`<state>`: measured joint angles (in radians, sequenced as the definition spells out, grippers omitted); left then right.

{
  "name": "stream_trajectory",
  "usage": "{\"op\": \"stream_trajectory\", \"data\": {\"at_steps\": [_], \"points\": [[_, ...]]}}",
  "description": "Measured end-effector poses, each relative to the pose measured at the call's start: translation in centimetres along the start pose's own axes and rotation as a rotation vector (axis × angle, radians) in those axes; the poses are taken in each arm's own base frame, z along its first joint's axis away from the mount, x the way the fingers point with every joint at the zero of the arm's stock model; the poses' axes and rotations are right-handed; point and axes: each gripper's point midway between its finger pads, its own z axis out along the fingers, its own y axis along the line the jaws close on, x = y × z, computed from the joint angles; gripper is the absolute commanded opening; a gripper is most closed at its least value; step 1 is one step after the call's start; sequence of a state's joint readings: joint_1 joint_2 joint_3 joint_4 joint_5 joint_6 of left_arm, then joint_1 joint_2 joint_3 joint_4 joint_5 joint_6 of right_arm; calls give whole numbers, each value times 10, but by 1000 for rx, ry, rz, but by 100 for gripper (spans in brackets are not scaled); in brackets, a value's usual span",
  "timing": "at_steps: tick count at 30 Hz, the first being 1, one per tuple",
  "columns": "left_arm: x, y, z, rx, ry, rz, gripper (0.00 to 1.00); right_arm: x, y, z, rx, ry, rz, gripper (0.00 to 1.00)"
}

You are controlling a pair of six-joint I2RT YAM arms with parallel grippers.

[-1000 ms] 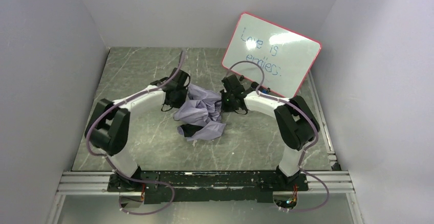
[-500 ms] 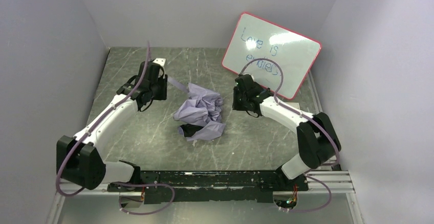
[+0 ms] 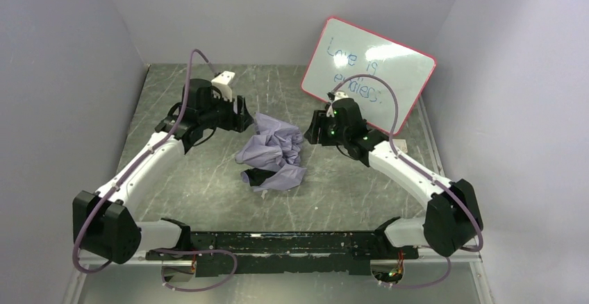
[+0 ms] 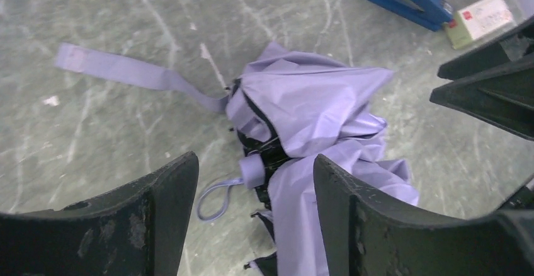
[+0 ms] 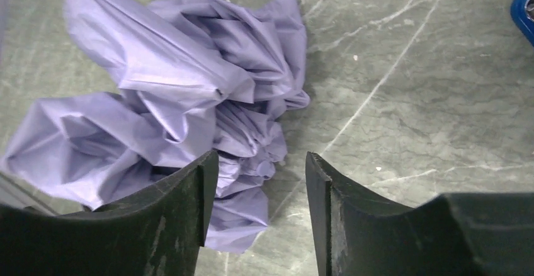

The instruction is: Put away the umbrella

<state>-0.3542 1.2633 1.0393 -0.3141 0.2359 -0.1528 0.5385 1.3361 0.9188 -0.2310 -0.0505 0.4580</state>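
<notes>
The umbrella (image 3: pixel 272 150) lies crumpled on the tabletop (image 3: pixel 208 186), just right of the left gripper (image 3: pixel 244 116) and just left of the right gripper (image 3: pixel 311 130), touching neither. Both grippers hover with jaws parted, holding nothing. The umbrella's strap (image 4: pixel 126 71) lies flat ahead of the left gripper's fingers (image 4: pixel 170 188).

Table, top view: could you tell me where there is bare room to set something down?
Bare: the near strip between umbrella and rail, and the far strip left of the whiteboard. Crowded: the middle, where left gripper and right gripper flank the umbrella.
</notes>
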Motion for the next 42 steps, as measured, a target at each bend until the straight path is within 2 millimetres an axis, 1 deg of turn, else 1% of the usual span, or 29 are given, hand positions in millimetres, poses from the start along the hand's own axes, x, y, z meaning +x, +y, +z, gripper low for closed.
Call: {"op": "stream_trajectory", "data": {"at_steps": [2, 5, 8, 11, 12, 14, 16, 19, 21, 23, 26, 28, 31, 33, 35, 38, 42], "points": [[2, -8, 5, 53, 3, -3, 70, -7, 8, -6, -34, -29, 7, 59], [9, -18, 15, 100, 25, -2, 64, -12, 14, -7, -62, -47, 13, 58], [26, -31, 29, 132, 80, 11, 59, -17, 21, -5, -89, -46, 20, 55], [45, -49, 39, 164, 138, 34, 59, -24, 29, 2, -114, -44, 24, 55], [50, -54, 39, 172, 151, 40, 59, -27, 31, 5, -120, -43, 24, 56], [57, -58, 38, 174, 163, 47, 60, -31, 33, 9, -124, -43, 22, 63], [59, -54, 35, 148, 159, 46, 61, -32, 32, 12, -119, -51, 12, 68], [55, -46, 24, 92, 132, 45, 63, -38, 25, 14, -82, -81, -8, 69], [45, -40, 12, 48, 89, 49, 64, -46, 19, 15, -50, -118, -40, 69], [31, -36, -1, 12, 30, 56, 66, -55, 15, 16, -30, -169, -76, 70], [12, -30, -18, -40, -51, 62, 68, -62, 12, 15, -17, -204, -141, 71], [6, -26, -24, -72, -77, 63, 69, -65, 12, 14, -15, -195, -184, 72], [5, -17, -26, -121, -85, 63, 69, -73, 25, 16, -70, -180, -269, 78], [5, -13, -26, -146, -83, 66, 70, -72, 35, 17, -127, -167, -319, 81], [6, -10, -27, -161, -82, 69, 72, -65, 42, 16, -184, -139, -368, 84], [7, -8, -28, -170, -81, 76, 79, -53, 48, 20, -242, -82, -425, 92], [17, -4, -28, -177, -63, 80, 81, -40, 54, 28, -309, -7, -485, 97]]}}
